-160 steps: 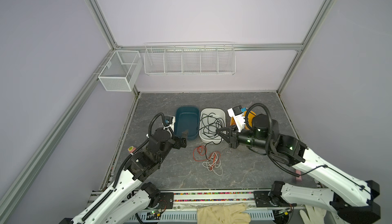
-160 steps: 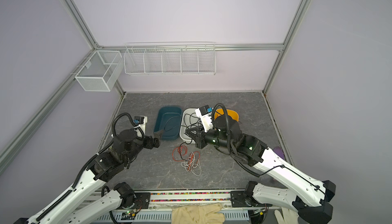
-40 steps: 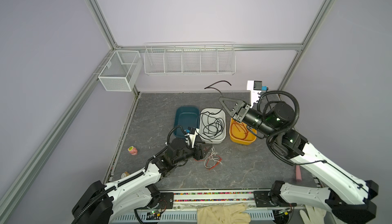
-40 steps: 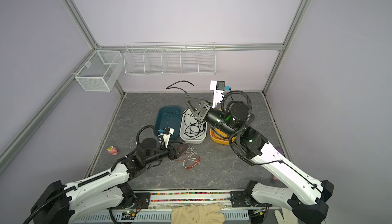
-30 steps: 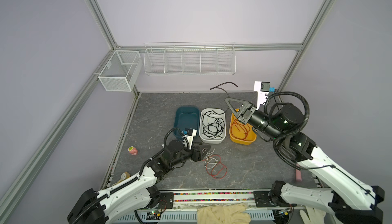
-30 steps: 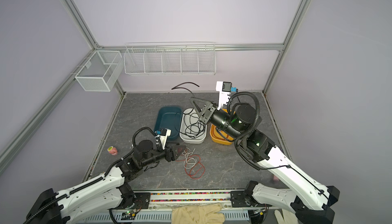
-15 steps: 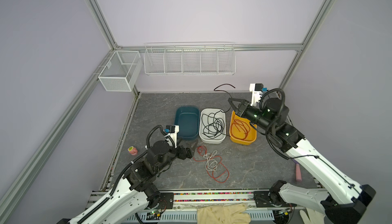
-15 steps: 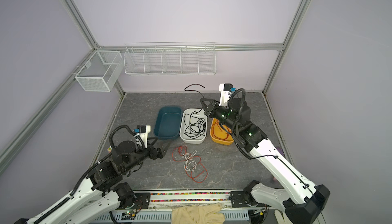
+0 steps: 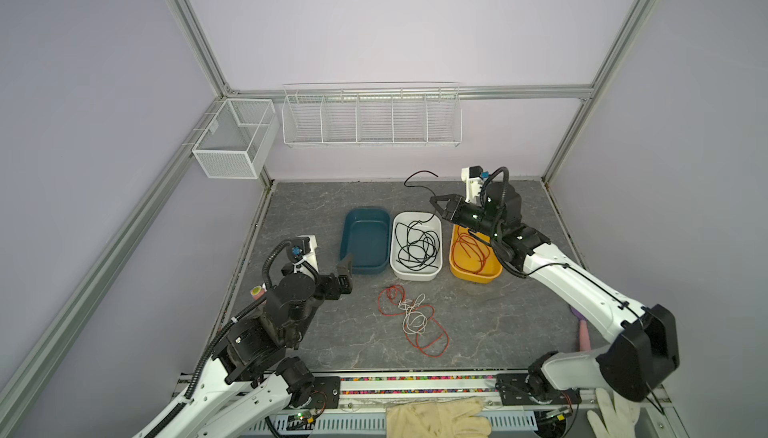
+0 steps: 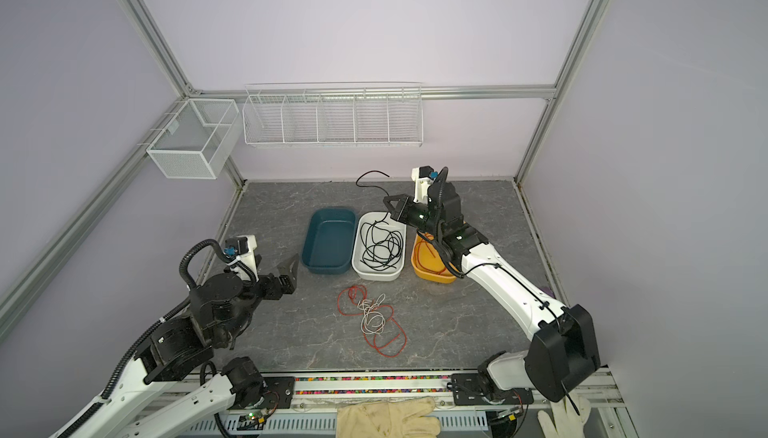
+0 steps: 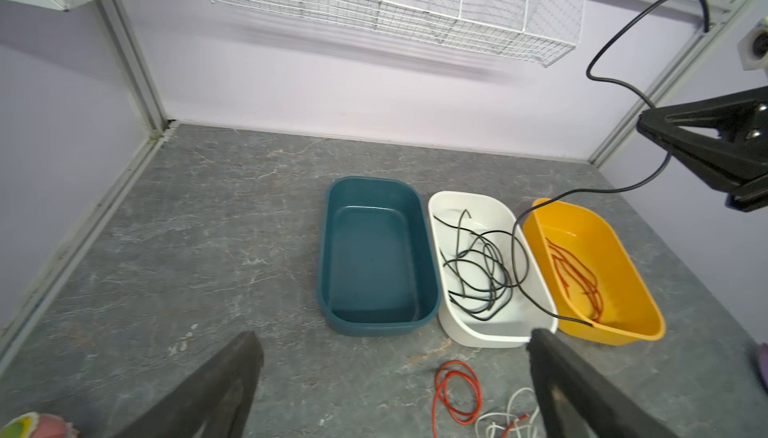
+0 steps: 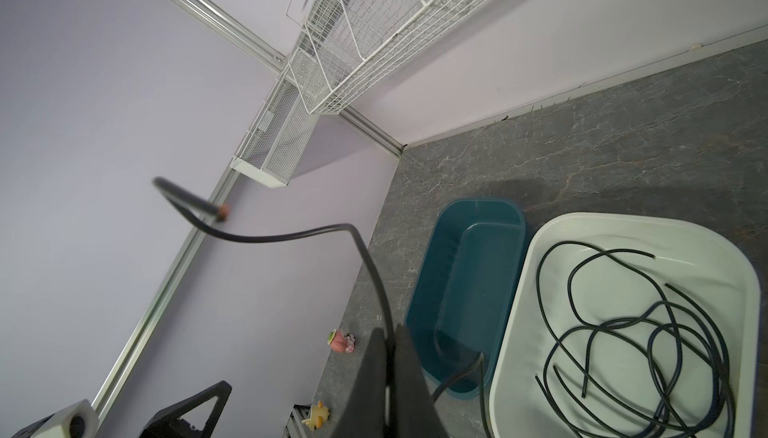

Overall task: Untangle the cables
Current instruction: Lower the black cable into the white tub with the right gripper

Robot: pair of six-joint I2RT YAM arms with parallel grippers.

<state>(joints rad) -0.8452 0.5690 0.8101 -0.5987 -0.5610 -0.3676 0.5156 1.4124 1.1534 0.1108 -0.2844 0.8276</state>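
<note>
The right gripper [image 9: 433,200] is up in the air, above the back end of the white tray [image 9: 415,276]. Its jaws are squeezed together on one black cable [image 9: 417,172]. In the right wrist view the cable [image 12: 291,234] comes out from between the two closed fingers [image 12: 376,378]. One end of it curls up into the air toward the back wall. The rest hangs down from the gripper into the white tray. In the left wrist view the low end [image 11: 582,323] lies across the rim, by the edge of the orange tray [image 11: 623,334].

More black cables [image 9: 415,245] lie in loops inside the white tray, right under the right gripper. A red cable [image 9: 471,249] lies in the orange tray, on the right of the white one. The blue tray [image 9: 365,267] sits on the left of the white one.

On the table [image 9: 498,311], in front of the trays, a red cable and a white cable lie in one tangle [image 9: 409,310]. The white one is bunched up in the middle, with red loops on both sides.

The left gripper [image 9: 347,276] is up in the air, just beside the near left corner of the blue tray. Its jaws are spread wide and it holds nothing. The tangle lies to its right, apart from it, not touching.
</note>
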